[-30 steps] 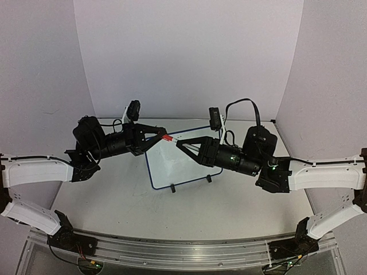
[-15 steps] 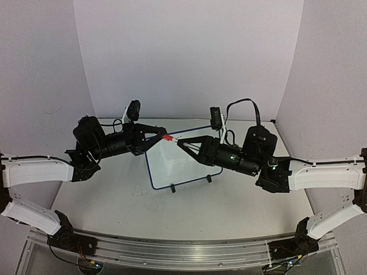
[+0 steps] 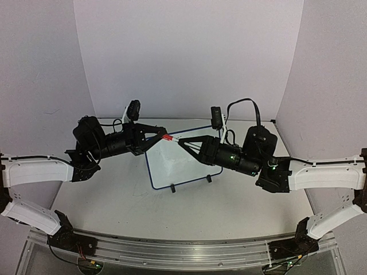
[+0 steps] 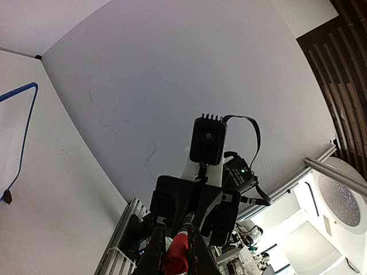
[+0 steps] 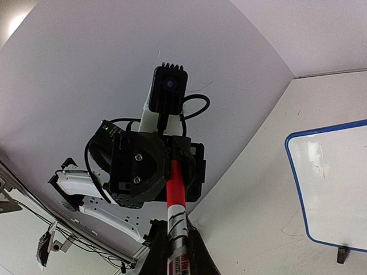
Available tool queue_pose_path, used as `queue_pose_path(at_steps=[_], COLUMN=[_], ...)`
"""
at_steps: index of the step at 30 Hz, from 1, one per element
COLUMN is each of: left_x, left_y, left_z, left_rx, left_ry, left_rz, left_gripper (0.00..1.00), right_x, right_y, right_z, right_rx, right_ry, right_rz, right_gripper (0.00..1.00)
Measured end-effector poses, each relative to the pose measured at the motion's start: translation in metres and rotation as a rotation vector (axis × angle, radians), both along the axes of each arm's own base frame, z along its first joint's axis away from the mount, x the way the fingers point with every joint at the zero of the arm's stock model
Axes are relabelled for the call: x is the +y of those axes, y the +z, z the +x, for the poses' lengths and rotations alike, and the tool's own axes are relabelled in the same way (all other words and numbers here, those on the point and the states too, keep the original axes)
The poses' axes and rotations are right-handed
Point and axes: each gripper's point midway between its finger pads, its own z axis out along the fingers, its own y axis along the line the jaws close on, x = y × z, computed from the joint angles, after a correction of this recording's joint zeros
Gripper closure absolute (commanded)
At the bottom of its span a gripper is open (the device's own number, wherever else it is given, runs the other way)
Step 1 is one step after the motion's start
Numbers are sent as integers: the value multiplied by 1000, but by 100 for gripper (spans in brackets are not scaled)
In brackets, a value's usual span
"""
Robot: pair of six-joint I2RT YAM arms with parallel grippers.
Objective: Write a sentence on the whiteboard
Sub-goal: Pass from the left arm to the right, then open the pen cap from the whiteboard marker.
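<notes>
Marker pen, slim white barrel with a red cap, was stretched between both arms above the whiteboard. Left gripper was pinched on the cap and right gripper was clamped around the barrel, likely so the cap could be pulled off. The board stood tilted on two black feet mid-bench. It was smooth and blue-edged, with no writing I could make out.

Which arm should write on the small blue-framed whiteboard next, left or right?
Right, probably. The right gripper clamps the white barrel of the red-and-white marker, while the left gripper pinches only its red end, likely the cap. The whiteboard sits right by both grippers.
</notes>
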Motion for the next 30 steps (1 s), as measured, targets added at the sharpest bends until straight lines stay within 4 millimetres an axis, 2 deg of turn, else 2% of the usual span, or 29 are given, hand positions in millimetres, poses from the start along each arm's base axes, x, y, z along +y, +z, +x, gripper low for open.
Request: queue_pose_path(at_steps=[4, 10, 14, 20, 30], left_x=[0, -4, -5, -5, -5], left_y=[1, -4, -7, -9, -8], left_z=[0, -7, -9, -9, -8], left_rx=[-2, 5, 11, 16, 16], left_ry=[3, -20, -28, -29, -24], left_rz=[-2, 19, 29, 34, 33], left_gripper=[78, 62, 61, 68, 68], right_x=[0, 0, 0, 0, 3], right_y=[1, 5, 6, 6, -3], right_z=[0, 0, 0, 0, 1], right_rx=[-2, -7, -9, -9, 3], right_ry=[1, -2, -2, -2, 2], right_rz=[5, 20, 24, 24, 2], right_gripper=[100, 100, 100, 100, 100])
